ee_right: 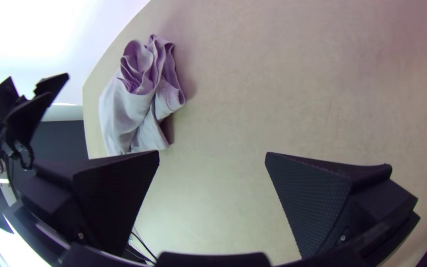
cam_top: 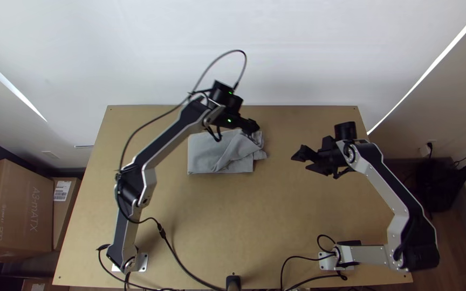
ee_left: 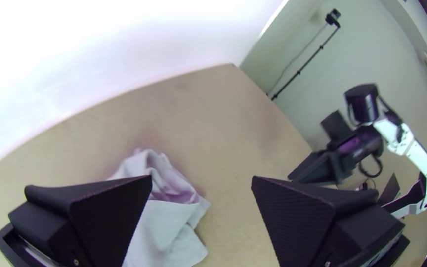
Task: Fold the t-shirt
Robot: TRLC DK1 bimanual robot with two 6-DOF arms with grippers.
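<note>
Grey t-shirt (cam_top: 203,153), bunched end, raised ruffles in right wrist view.

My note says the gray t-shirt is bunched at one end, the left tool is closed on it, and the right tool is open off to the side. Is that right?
Not quite: the left tool is open, its fingers wide apart, as the left wrist view shows. The gray t-shirt is bunched at one end, and the right tool is open off to the side.
</note>
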